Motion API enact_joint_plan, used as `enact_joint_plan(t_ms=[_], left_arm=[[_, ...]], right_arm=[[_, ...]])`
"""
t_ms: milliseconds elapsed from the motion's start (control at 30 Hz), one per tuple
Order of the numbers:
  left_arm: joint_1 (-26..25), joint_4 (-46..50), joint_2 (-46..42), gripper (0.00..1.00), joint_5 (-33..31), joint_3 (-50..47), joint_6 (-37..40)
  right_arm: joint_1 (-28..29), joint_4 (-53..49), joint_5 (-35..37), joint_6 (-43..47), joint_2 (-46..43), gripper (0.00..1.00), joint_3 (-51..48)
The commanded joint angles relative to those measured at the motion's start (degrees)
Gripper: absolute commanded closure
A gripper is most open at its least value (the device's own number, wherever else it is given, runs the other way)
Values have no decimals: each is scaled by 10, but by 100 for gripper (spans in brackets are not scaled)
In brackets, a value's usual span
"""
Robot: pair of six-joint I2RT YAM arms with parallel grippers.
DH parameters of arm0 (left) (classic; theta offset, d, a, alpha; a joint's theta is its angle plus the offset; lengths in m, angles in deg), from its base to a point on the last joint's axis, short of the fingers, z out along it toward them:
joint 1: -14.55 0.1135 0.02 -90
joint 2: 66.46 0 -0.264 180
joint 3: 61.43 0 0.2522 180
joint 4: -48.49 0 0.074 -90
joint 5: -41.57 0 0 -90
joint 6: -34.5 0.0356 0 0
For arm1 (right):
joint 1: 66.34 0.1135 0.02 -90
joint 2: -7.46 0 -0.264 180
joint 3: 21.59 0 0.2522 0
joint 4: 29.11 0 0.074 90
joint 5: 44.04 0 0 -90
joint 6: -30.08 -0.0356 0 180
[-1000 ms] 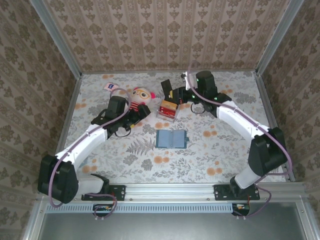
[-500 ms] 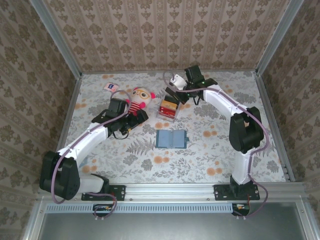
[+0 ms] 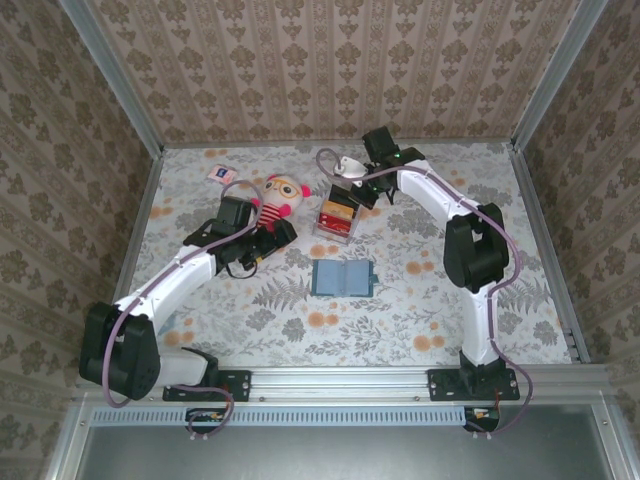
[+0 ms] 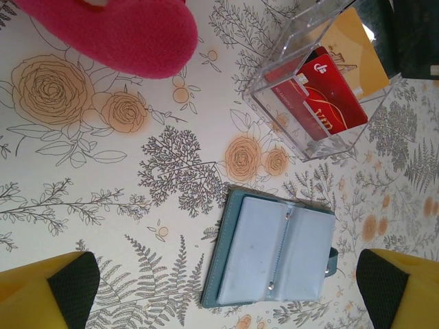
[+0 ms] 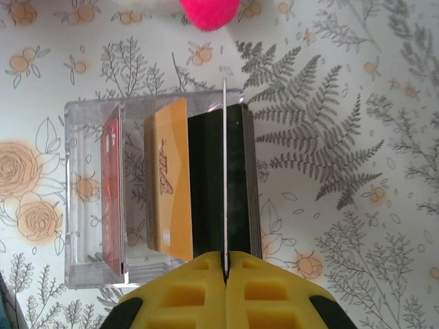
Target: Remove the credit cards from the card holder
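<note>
**A:** What's on the worktop (image 3: 400, 310) at your end?

**B:** The biggest thing I see is the plush doll (image 3: 283, 192), at the far side. Nearer me, the card holder (image 4: 274, 255) lies open and flat, slots facing up.

**A:** And the cards?

**B:** Just beyond the holder, beside the doll, stands a clear box (image 4: 309, 103) with a red card (image 4: 322, 96) and an orange card (image 5: 168, 185) inside. My left fingers (image 4: 65, 291) are spread wide above the worktop, left of the holder. My right fingers (image 5: 185, 298) are pinched on a thin card (image 5: 224, 171), edge-on at the box.
</note>
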Motion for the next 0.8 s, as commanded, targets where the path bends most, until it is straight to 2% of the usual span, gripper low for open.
enact_joint_plan(t_ms=[0,133,500,767], left_arm=[[4,13,8,0,11,-3,11],[5,-3,12,0,26,-7,6],[4,-10,10,0,43,-16,4],[4,-12,9,0,45,-22,4]], right_arm=[[-1,-31,6,25,21,100,26],[-1,-50,14,31,42,100,53],[0,-44,13,16,55,83,73],[0,-16,29,-6,36,75,71]])
